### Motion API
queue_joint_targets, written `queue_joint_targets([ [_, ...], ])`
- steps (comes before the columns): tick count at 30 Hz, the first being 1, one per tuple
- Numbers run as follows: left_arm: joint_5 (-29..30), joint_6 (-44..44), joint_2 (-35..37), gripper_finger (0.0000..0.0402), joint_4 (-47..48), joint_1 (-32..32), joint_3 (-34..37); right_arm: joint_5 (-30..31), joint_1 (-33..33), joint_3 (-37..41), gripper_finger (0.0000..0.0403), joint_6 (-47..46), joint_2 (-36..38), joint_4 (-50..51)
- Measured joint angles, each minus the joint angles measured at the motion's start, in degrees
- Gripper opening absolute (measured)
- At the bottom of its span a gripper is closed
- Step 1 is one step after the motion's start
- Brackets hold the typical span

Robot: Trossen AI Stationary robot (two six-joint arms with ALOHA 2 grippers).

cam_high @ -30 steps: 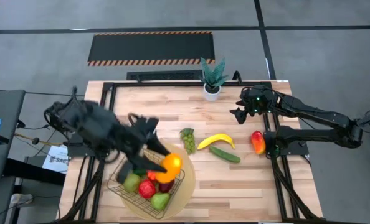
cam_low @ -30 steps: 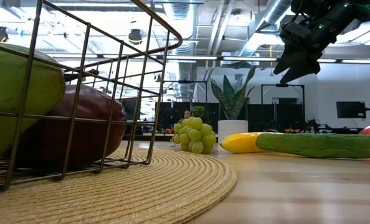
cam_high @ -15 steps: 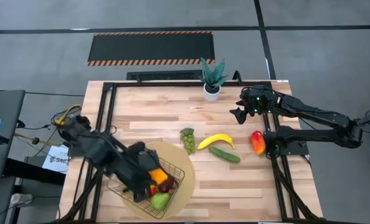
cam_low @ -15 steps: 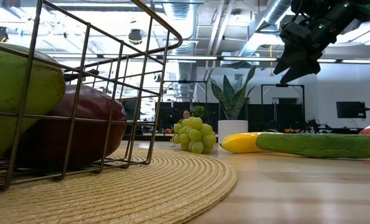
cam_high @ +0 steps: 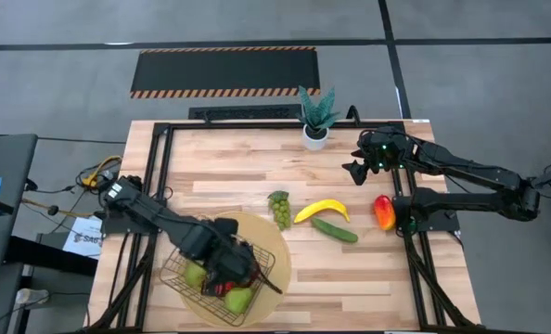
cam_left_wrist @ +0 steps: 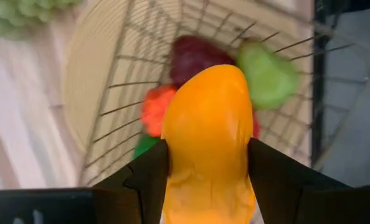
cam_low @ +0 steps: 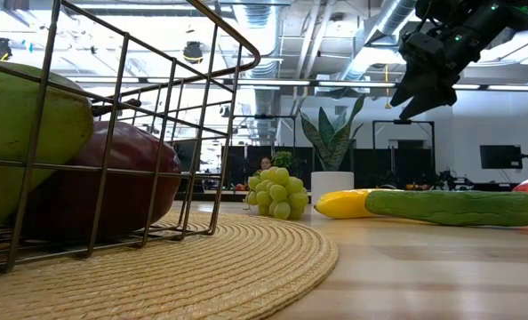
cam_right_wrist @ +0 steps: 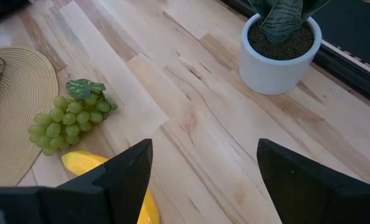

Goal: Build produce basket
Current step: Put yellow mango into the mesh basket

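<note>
Colours on the bench: pale wood, gold wire, green, yellow and red produce

The bench is pale striped wood with a black frame. The basket is golden wire on a tan woven mat, holding a green pear, a dark red apple and an orange fruit between black fingers of the left gripper. Green grapes, yellow banana, dark green cucumber, red-orange mango. The plant is green-striped in a white pot. The floor mat is black with orange-and-black hazard edging.

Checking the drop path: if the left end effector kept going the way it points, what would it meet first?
Probably the dark red fruit inside the golden wire-mesh basket; the left end effector holds an orange fruit above it.
</note>
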State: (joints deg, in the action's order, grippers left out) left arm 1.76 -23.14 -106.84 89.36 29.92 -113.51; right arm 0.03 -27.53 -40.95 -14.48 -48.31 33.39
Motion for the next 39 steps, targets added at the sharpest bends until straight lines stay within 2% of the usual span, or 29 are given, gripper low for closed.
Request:
queue_joint_targets([
  [6,-0.27,3.68,7.93,0.0176,-4.58,-3.66,12.74,-0.02,0.0,0.0,0.0311,-0.02,0.0,-0.02],
  [10,-2.8,6.58,12.64,0.0176,-9.64,-4.32,22.03,0.01,0.0,0.0,0.0311,-0.02,0.0,-0.01],
  [19,-7.82,15.4,14.75,0.0176,-15.02,-5.61,34.99,0.36,0.0,0.0,0.0311,-0.04,0.0,-0.17],
  [26,-7.32,18.18,14.77,0.0176,-20.49,-8.37,38.9,0.49,0.0,0.0,0.0311,-0.04,0.0,-0.6],
  [31,-6.5,18.32,14.77,0.0182,-20.4,-9.55,39.16,0.49,0.01,0.0,0.0311,-0.04,0.0,-0.62],
  [35,-3.68,18.45,14.77,0.0213,-20.36,-9.56,39.16,0.51,0.0,0.0,0.0311,-0.04,0.0,-0.62],
  [39,-2.62,16.37,14.77,0.0263,-20.36,-9.56,39.16,0.5,0.01,0.0,0.0311,-0.04,0.0,-0.62],
])
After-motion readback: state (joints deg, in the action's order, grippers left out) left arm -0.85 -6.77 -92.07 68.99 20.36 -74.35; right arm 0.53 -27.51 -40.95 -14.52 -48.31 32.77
